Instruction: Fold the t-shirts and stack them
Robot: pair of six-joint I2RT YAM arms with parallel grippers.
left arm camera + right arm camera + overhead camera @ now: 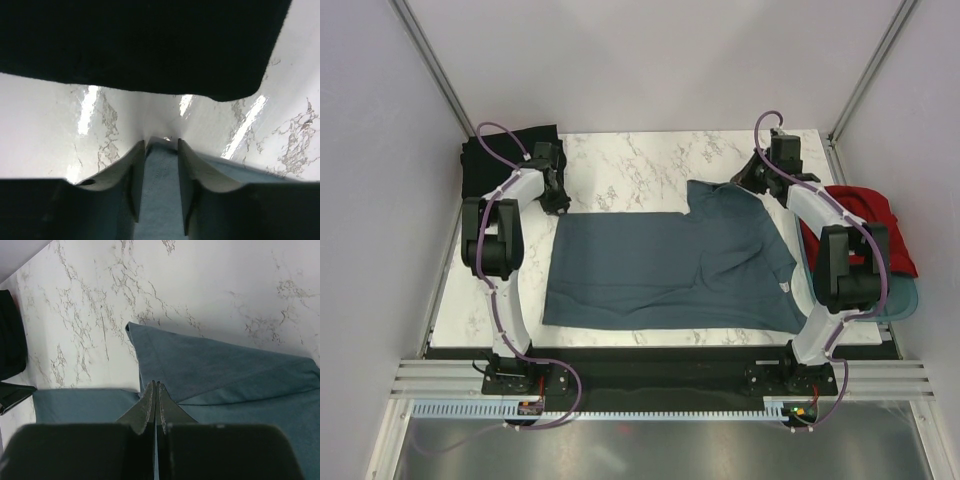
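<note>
A slate blue-grey t-shirt [660, 270] lies spread on the marble table [640, 160]. My left gripper [558, 203] is at its far left corner. In the left wrist view its jaws [161, 142] stand apart with a strip of the blue-grey cloth [160, 190] between them. My right gripper [752, 182] is at the far right by the sleeve. In the right wrist view it [156, 385] is shut where sleeve and body [225, 365] meet, and the cloth's edges run up to its tips. A black t-shirt [510, 150] lies folded at the back left. A red t-shirt [865, 205] sits at the right.
A pale blue tub [905, 295] holds the red shirt off the table's right edge. The black shirt [140, 45] lies just beyond the left fingers. Grey walls close in the back and both sides. Bare marble [200, 280] shows behind the blue-grey shirt.
</note>
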